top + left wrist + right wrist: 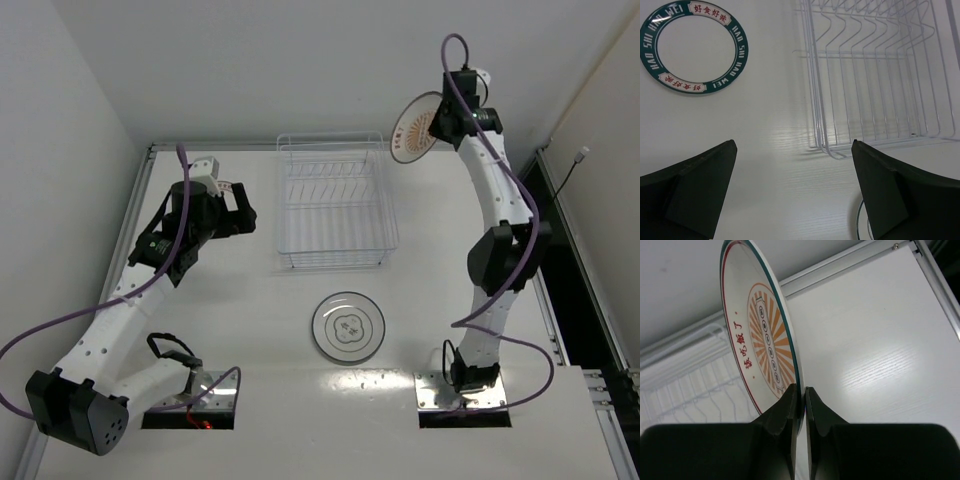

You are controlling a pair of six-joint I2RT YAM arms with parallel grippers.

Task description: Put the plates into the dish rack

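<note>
My right gripper [437, 124] [800, 390] is shut on the rim of the orange sunburst plate [413, 128] [765, 330]. It holds the plate on edge, high up beside the far right corner of the dish rack [331, 205] [695, 390]. The rack holds no plates. The grey-rimmed clover plate [348, 326] lies flat in front of the rack. My left gripper [243, 214] [793, 145] is open and empty above the table, left of the rack [870, 75]. The dark-rimmed plate [695, 47] lies flat left of the rack; only a bit of its rim shows in the top view.
Raised table edges run along the back and both sides. Walls stand close behind and to the left. A sliver of the clover plate's rim [859, 226] shows by my left gripper's right finger.
</note>
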